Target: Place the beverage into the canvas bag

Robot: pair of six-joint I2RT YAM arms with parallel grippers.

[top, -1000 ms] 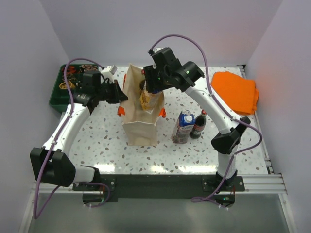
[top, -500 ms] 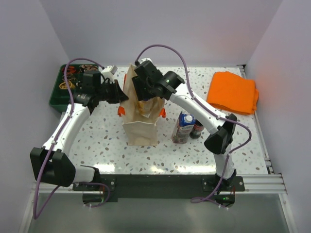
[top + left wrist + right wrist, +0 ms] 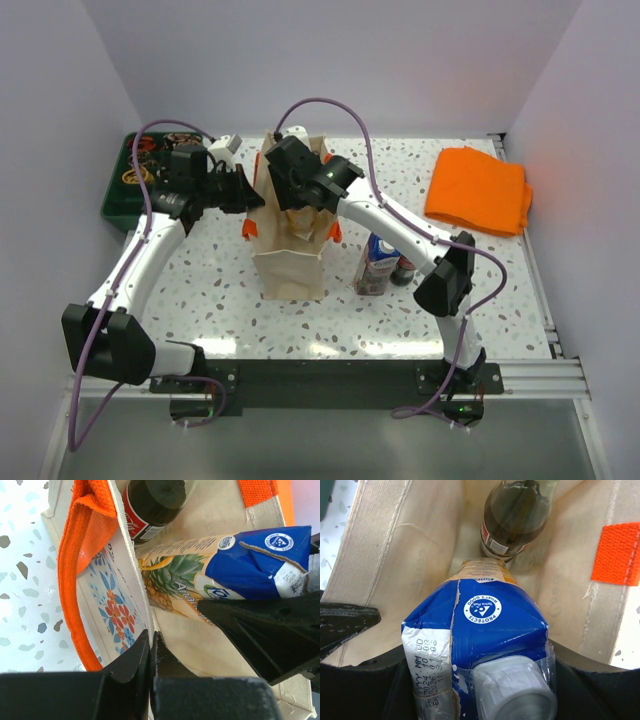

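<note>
1. The canvas bag (image 3: 290, 265) stands upright in the middle of the table (image 3: 200, 290), its mouth open and its orange handles hanging outside.
2. Inside the bag, a dark bottle (image 3: 515, 515) with a red label sits against the far wall.
3. The juice carton (image 3: 480, 630), printed with pineapples and with a blue top and white cap, is tilted partway down in the bag's mouth, just near of the dark bottle.
4. The right gripper (image 3: 303, 200) pinches the juice carton at its top, one finger on each side.
5. The left gripper (image 3: 151, 640) is pressed together on the bag's left rim.
6. On the table just right of the bag stand a second carton (image 3: 378, 262) and, beside it, a second bottle (image 3: 405, 268), partly hidden by the right arm.
7. A green tray (image 3: 115, 205) at the far left holds small things that are too small to make out.
8. A folded orange cloth (image 3: 478, 188) lies at the far right.
9. Count: two cartons, two dark bottles, one bag, one tray, one cloth.
</note>
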